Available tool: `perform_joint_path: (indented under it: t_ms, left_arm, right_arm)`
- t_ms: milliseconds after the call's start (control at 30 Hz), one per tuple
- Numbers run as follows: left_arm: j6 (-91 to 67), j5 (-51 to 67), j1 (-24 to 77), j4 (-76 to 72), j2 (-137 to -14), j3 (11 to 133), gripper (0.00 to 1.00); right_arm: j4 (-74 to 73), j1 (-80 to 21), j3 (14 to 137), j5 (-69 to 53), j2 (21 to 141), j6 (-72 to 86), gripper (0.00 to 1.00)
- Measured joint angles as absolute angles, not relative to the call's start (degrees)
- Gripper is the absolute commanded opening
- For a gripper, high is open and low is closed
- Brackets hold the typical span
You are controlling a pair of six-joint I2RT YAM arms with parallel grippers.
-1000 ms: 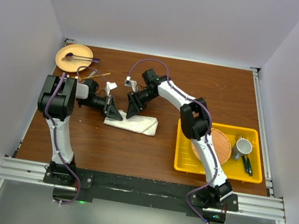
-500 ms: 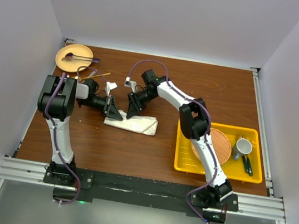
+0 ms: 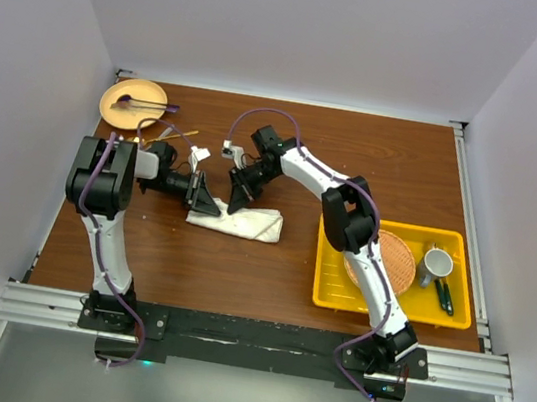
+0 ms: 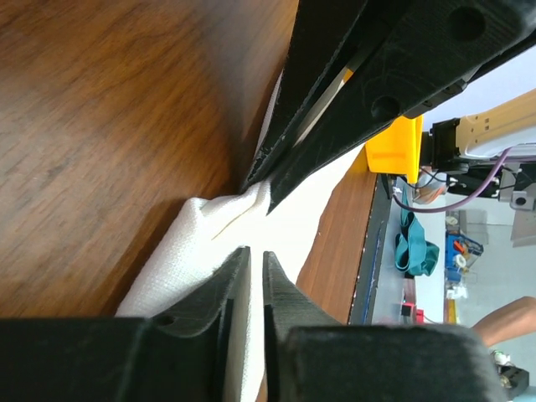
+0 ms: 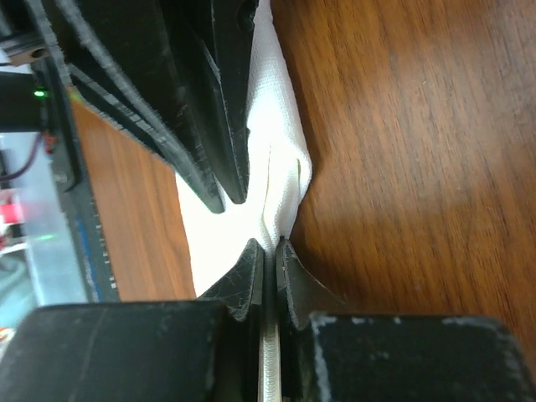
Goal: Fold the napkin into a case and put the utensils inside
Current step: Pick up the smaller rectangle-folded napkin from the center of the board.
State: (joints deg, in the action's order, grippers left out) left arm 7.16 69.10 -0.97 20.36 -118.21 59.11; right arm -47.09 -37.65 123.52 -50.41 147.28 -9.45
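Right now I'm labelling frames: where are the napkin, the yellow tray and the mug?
napkin [image 3: 253, 224], top view, its middle.
yellow tray [image 3: 445, 235], top view, its far rim.
mug [image 3: 438, 260], top view, its mouth.

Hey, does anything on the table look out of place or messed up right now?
Only the napkin: its end nearest the left arm is bunched into a pucker where the right gripper pinches it. Nothing looks spilled or damaged.

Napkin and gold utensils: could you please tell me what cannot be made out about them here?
- Top external: napkin, left end hidden beneath left gripper and right gripper.
- Top external: gold utensils too small to tell apart.
- Wrist views: napkin's folds cut off by the grippers and frame edges.
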Motion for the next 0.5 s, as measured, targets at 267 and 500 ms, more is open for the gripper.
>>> perform_joint_path:
  t_ms: [267,500]
  left_arm:
    - [8.4,68.7,-0.6,20.4,-115.8,58.6,0.35]
    - [10.3,67.8,-1.8,20.3,-112.1,58.6,0.40]
  right_arm:
    - [-42.6,-39.4,118.3,-43.3,142.7,-10.7,0.00]
    - [-38.1,-40.2,113.9,-38.7,139.3,-12.5,0.00]
